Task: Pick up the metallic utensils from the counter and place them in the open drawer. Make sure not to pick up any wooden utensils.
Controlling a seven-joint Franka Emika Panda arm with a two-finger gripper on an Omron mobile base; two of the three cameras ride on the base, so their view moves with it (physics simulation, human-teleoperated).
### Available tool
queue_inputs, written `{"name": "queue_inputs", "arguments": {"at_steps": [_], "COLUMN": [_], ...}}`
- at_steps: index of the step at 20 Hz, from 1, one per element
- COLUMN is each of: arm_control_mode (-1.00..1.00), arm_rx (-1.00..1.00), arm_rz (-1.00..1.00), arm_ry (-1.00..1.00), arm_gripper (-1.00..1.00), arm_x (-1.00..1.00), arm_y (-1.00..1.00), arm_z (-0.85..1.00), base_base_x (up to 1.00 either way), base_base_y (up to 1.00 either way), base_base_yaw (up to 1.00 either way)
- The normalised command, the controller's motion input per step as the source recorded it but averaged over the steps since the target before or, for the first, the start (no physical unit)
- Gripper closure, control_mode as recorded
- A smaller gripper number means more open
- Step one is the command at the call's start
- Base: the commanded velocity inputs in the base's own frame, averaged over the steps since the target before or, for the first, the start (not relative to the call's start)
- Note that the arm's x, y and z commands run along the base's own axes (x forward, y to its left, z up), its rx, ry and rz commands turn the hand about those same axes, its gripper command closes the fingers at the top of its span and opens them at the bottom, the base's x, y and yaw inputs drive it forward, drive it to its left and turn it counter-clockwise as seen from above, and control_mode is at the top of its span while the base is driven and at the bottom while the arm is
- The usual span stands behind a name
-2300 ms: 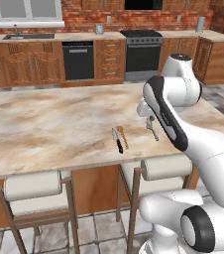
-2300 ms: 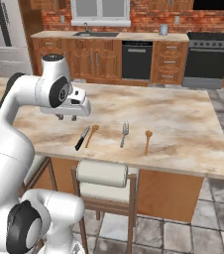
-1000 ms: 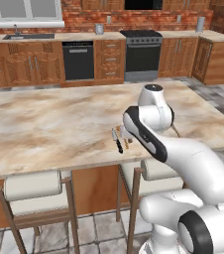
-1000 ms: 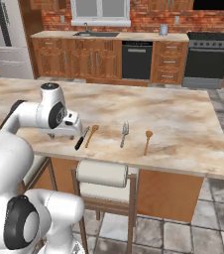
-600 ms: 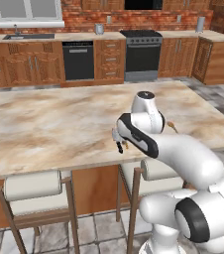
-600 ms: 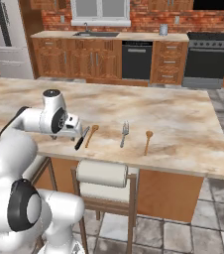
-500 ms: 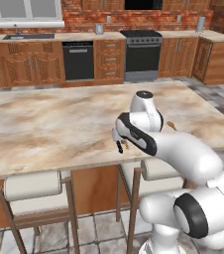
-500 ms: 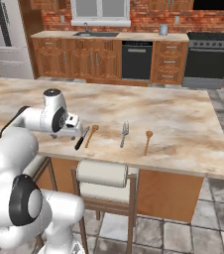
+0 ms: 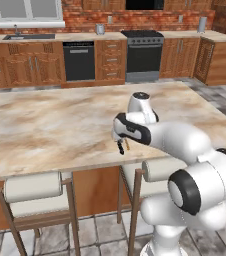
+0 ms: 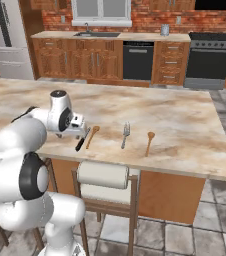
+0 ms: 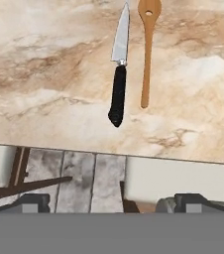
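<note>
Pincer [image 10: 80, 131]: spread wide, empty, low by the table [image 10: 185, 125] edge.
Knife [image 11: 118, 74]: on table, just beside wooden spoon [image 11: 147, 49].
Fork [image 10: 125, 135]: on table, untouched.
Progress: nothing stowed yet; both metal pieces left.

Two cushioned stools [image 9: 35, 187] stand at the island; a black dishwasher [image 10: 138, 60] sits beyond.

The robot arm [image 9: 185, 150] is made of smooth, rounded white segments with a glossy surface. Between the segments there are dark grey round joint caps and black bands. The two finger tips [image 11: 29, 202] are small, dark grey and blocky.
</note>
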Motion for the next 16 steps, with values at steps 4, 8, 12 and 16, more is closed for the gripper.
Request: {"name": "queue_inputs", "arguments": {"at_steps": [4,8,12,16], "arm_control_mode": [-1.0,-1.0,-1.0,-1.0], "arm_rx": [0.0,0.0,0.0,0.0], "arm_rz": [0.0,0.0,0.0,0.0], "arm_ry": [0.0,0.0,0.0,0.0], "arm_gripper": [-1.0,-1.0,-1.0,-1.0], "arm_x": [0.27,0.14,0.14,0.08], "arm_y": [0.0,0.0,0.0,0.0], "arm_z": [-0.6,-0.41,-0.28,-0.24], "base_base_x": [0.0,0.0,0.0,0.0], "base_base_y": [0.0,0.0,0.0,0.0], "base_base_yaw": [0.0,0.0,0.0,0.0]}}
